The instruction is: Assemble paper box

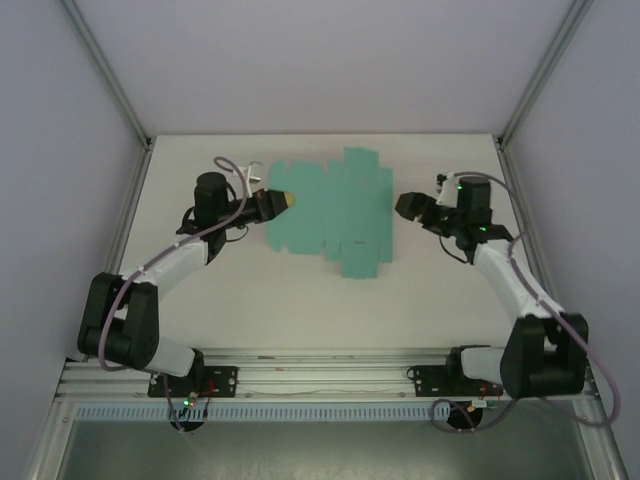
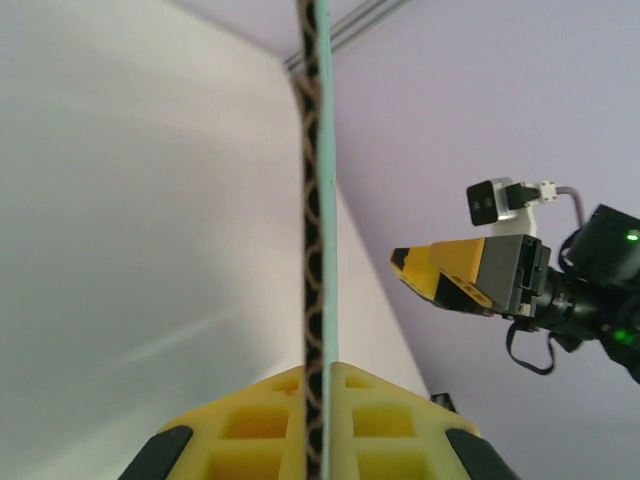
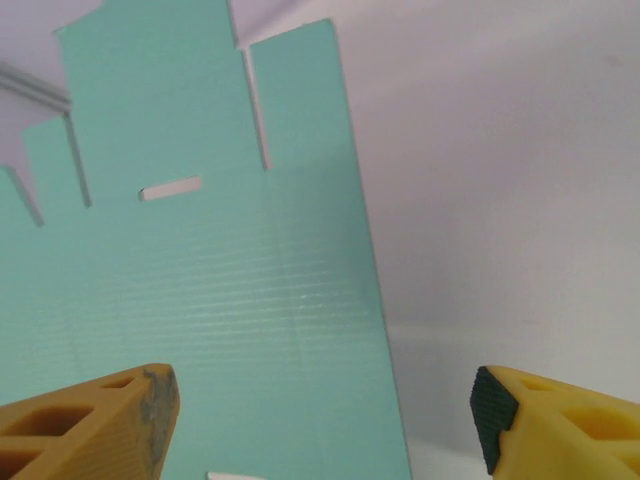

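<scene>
At the paper box's (image 1: 335, 212) left edge, the left gripper (image 1: 284, 200) is closed tight on the card. Its wrist cam sees the sheet edge-on, pinched btw the two yellow fingers (image 2: 352, 382). Just off the box's right edge the right gripper (image 1: 405, 206) stands wide open, holding nothing: one finger over the card, the other past the edge. The box itself is held spread out in the air, w/ the table (image 1: 300, 310) under it.

Progress, my read: barely begun. Sheet is unfolded, w/ no wall raised, no flap bent and no tab in a slot as far as I can see. One edge gripped is all that's done. Left to do: every fold, tucking tabs, closing up. The gripped edge is lifted.

Materials/shapes: thin teal-green card, matte, w/ fine parallel ribbing. The die-cut outline is stepped, w/ rectangular flaps on the box's far and near sides, split by narrow slits (image 3: 257, 110). A small slot (image 3: 170, 188) is cut thru. Edge-on it's v. thin, w/ a dark wavy band alongside, poss. fluting, not sure. It should flex easily. Fingers are hard yellow plastic w/ lattice cut-outs and dark pads at the tips. The surface under the box is smooth, white, matte.
</scene>
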Controlling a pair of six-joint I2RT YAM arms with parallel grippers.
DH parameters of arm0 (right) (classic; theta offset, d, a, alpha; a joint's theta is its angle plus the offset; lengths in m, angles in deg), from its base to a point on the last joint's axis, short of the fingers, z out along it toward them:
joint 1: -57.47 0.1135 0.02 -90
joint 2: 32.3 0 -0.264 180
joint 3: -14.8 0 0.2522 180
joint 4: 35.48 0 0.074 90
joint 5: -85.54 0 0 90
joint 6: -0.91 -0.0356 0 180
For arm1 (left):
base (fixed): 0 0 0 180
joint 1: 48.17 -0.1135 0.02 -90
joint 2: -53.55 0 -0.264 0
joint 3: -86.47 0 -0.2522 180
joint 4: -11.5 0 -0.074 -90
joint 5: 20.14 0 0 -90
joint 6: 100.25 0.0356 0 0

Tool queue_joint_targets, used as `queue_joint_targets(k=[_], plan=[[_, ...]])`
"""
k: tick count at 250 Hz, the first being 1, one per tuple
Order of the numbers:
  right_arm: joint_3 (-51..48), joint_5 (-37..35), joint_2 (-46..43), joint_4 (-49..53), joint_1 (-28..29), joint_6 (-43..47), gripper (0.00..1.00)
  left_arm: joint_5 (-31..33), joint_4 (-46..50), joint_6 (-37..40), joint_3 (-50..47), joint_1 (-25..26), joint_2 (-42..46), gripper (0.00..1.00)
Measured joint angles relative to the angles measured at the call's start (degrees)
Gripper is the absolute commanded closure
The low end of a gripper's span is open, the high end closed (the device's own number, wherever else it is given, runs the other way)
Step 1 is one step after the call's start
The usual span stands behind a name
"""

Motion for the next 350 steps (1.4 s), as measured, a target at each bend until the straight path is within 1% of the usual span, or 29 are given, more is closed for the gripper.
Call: queue_joint_targets(k=[29, 41, 63, 79, 97, 122, 149, 166, 176, 191, 204, 225, 242, 260, 276, 287, 293, 297, 310, 322, 326, 350], plan=[[0.0, 7.2, -4.2, 1.1, -1.7, 1.7, 0.21, -2.2, -4.5, -3.1, 0.0, 0.0, 3.9, 1.00], [-0.1, 9.9, -4.9, 1.3, -1.8, 1.7, 0.23, -2.9, -5.5, -3.7, 0.0, 0.0, 5.9, 1.00], [-0.4, 14.4, -5.4, 0.9, -1.9, 0.9, 0.34, -3.0, -5.9, -3.9, -0.2, 0.0, 10.1, 1.00], [-0.9, 17.6, -5.2, -0.2, -1.9, -0.5, 0.40, -2.9, -6.1, -3.9, -0.4, 0.0, 12.8, 1.00], [-1.6, 21.1, -5.0, -2.5, -1.9, -2.3, 0.42, -2.9, -6.2, -3.8, -0.7, 0.0, 14.8, 1.00], [-2.5, 25.2, -5.0, -7.1, -1.9, -5.1, 0.48, -2.9, -6.3, -3.8, -1.1, 0.0, 15.6, 1.00], [-2.7, 27.7, -5.0, -10.9, -1.9, -7.4, 0.59, -2.9, -6.2, -3.9, -1.9, 0.0, 15.3, 1.00], [-2.7, 28.3, -5.0, -12.3, -2.1, -8.2, 0.72, -2.6, -6.2, -3.9, -2.1, -0.1, 15.1, 1.00], [-2.7, 28.3, -5.0, -12.7, -2.2, -8.2, 0.82, -2.4, -6.1, -3.9, -2.1, -0.2, 15.0, 1.00], [-2.7, 28.5, -5.0, -13.1, -2.4, -8.4, 0.90, -2.1, -5.8, -3.9, -2.1, -0.4, 15.1, 1.00], [-2.7, 29.0, -5.0, -13.6, -2.4, -8.0, 1.00, -1.5, -5.2, -3.9, -2.2, -0.5, 15.0, 1.00], [-2.7, 29.1, -5.0, -13.6, -2.4, -7.3, 1.00, -1.0, -4.7, -3.9, -2.4, -0.5, 14.6, 1.00], [-2.4, 27.8, -5.0, -11.6, -2.3, -5.9, 1.00, -1.0, -4.5, -3.9, -2.4, -0.5, 14.3, 1.00], [-0.6, 23.1, -5.0, -5.6, -0.9, -1.2, 1.00, -0.8, -4.0, -3.9, -2.4, -0.4, 14.1, 1.00], [1.9, 15.6, -5.0, 0.2, 2.2, 4.5, 1.00, -0.3, -3.2, -3.8, -2.5, -0.4, 14.1, 1.00], [3.3, 9.1, -5.0, 3.1, 4.9, 8.2, 1.00, 0.4, -2.2, -3.4, -2.6, -0.4, 14.1, 0.90], [3.8, 6.1, -5.0, 4.1, 6.2, 9.8, 1.00, 0.7, -1.6, -3.1, -2.8, -0.4, 14.1, 0.81], [4.1, 3.4, -5.0, 4.8, 7.4, 11.1, 1.00, 1.3, -0.9, -2.7, -2.8, -0.4, 14.1, 0.71], [4.4, -2.6, -5.1, 6.4, 10.3, 14.6, 1.00, 3.0, 1.8, -1.5, -2.9, -0.3, 14.1, 0.31], [4.4, -7.2, -5.1, 7.9, 12.6, 18.1, 1.00, 6.0, 5.5, 0.1, -2.9, -0.3, 14.4, 0.02], [4.3, -8.3, -5.0, 8.3, 13.1, 18.9, 1.00, 6.7, 6.4, 0.3, -3.0, -0.3, 14.4, 0.00], [4.1, -12.5, -4.1, 10.0, 15.1, 25.3, 1.00, 15.7, 14.4, 3.3, -4.1, -0.3, 15.9, 0.00]])
